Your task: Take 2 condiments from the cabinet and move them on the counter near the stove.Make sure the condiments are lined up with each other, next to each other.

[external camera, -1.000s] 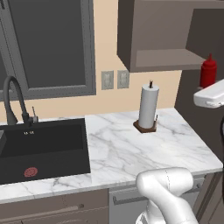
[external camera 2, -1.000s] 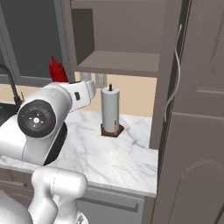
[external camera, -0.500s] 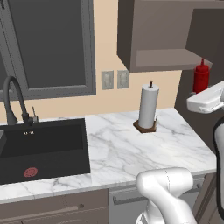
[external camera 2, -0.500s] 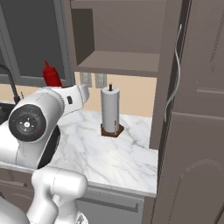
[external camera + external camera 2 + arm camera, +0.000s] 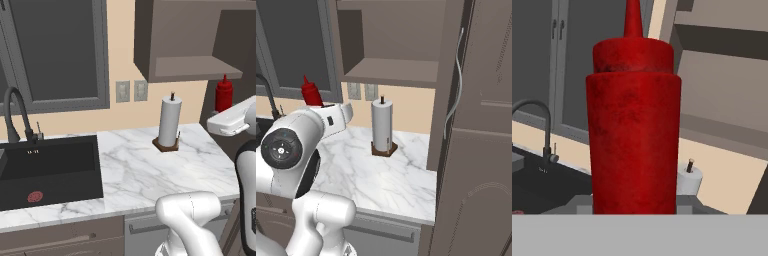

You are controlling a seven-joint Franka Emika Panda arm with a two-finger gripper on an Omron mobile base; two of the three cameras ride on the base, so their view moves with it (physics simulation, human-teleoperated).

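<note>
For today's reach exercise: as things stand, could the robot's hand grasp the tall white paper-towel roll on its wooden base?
Probably not: the hand already holds the slim red squeeze bottle, though the paper-towel roll stands unobstructed on the marble counter.

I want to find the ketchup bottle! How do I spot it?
Find the white marble counter beside the black sink, with a tall paper towel roll standing on it. Look up past the roll to the robot's white arm; the bottle sits upright in its pincer, off the counter. It is the one bright red thing, with a pointed nozzle.
</note>
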